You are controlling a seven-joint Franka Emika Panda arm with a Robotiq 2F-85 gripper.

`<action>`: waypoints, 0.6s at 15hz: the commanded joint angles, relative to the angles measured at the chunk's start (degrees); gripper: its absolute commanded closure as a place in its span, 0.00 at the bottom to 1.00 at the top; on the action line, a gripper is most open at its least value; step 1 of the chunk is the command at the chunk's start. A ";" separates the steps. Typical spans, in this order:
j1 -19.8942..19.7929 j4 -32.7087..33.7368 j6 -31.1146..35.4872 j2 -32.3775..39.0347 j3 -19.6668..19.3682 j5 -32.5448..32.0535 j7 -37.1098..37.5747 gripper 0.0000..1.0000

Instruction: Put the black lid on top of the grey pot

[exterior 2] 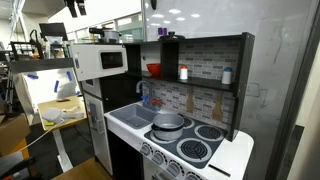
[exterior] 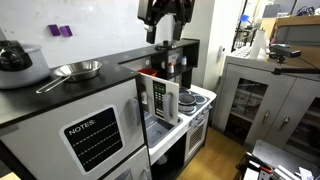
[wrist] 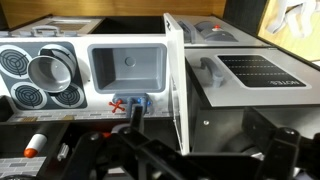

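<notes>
The black lid (exterior: 13, 55) rests on a pale bowl at the far end of the black counter (exterior: 90, 90). The grey pot (exterior 2: 168, 122) stands on a burner of the toy stove, next to the sink. It also shows at the left of the wrist view (wrist: 50, 70). My gripper (exterior: 166, 28) hangs high above the kitchen, over the open white door, well away from both lid and pot. Its dark fingers (wrist: 200, 150) are spread and hold nothing.
A metal pan (exterior: 78, 70) lies on the counter between the lid and the gripper. The white door (wrist: 175, 80) stands open between the sink (wrist: 125, 62) and the counter. A shelf (exterior 2: 190, 70) with small items hangs over the stove.
</notes>
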 commanded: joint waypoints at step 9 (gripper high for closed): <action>0.10 1.32 -1.19 0.68 -0.44 -0.48 -0.17 0.00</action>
